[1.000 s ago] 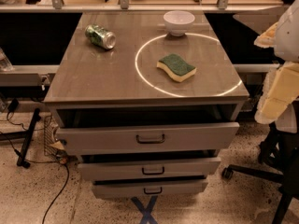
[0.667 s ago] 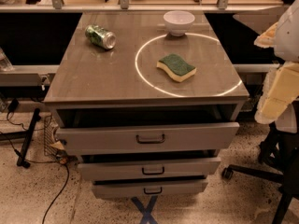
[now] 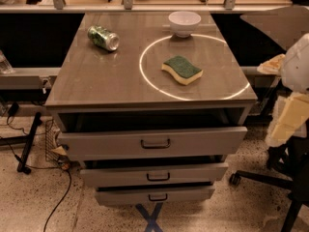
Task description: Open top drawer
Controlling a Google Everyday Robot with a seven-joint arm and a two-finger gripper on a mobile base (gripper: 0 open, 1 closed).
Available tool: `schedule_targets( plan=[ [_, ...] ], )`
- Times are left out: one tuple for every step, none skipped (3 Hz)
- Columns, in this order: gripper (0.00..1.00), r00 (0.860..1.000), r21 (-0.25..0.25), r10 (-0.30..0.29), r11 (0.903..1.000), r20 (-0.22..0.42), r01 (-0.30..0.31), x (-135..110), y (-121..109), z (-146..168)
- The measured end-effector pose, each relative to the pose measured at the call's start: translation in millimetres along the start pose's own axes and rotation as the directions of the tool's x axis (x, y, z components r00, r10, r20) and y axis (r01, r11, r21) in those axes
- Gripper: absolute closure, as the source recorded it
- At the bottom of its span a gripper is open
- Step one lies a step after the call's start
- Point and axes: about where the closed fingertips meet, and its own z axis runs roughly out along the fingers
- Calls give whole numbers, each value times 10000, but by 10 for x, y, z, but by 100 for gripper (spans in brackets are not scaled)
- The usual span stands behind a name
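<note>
The top drawer is the widest grey front, just under the tabletop, with a small dark handle at its centre. It stands pulled out a little, with a dark gap above its front. Two narrower grey drawer fronts sit below it, also slightly out. My gripper shows as a white and cream shape at the right edge of the camera view. It is to the right of the cabinet, higher than the top drawer, and apart from the handle.
On the tabletop lie a green can on its side, a white bowl and a green-and-yellow sponge inside a white circle. A chair base stands at the right. Cables lie on the floor at the left.
</note>
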Motion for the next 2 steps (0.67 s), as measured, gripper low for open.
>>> schedule_targets(
  plan=[
    [0,9983,-547,-421,9975,392,443,104,106,455],
    [0,9952,-1223,-825,9885,534,885,162,336,1072]
  ],
)
